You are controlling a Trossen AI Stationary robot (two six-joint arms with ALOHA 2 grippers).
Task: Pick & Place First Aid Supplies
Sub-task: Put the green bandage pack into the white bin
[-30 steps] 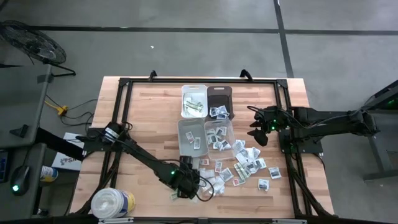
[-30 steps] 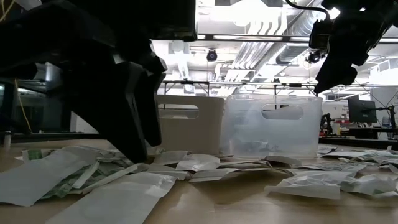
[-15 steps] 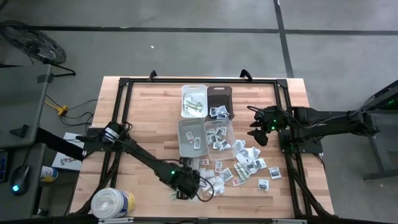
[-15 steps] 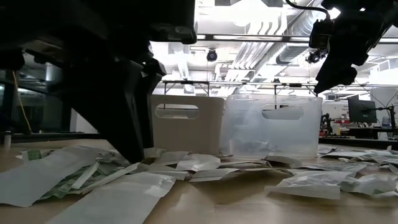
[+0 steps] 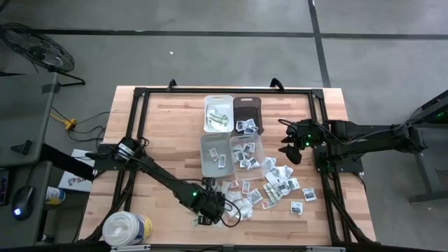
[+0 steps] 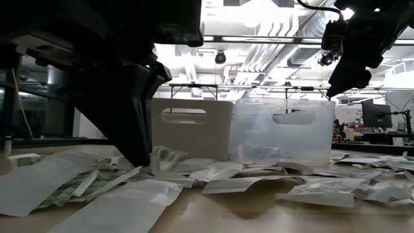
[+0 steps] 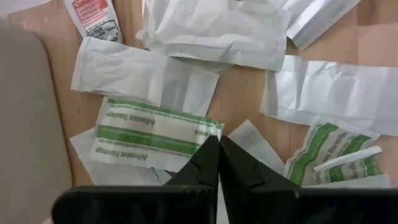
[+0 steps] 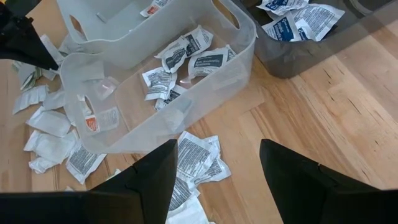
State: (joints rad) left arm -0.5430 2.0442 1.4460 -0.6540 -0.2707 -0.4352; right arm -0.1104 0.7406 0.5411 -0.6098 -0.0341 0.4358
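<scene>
Our left claw [image 7: 218,155] is pinched fully shut on the green-striped adhesive bandage packet [image 7: 152,135] just ahead, low on the desk [image 7: 239,93] to lift it. Our right claw [image 8: 217,165] hangs wide open and empty beside the clear bin [image 8: 180,93].

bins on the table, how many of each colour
white bin: 1
dark bin: 1
grey bin: 1
clear bin: 1
total: 4
</scene>
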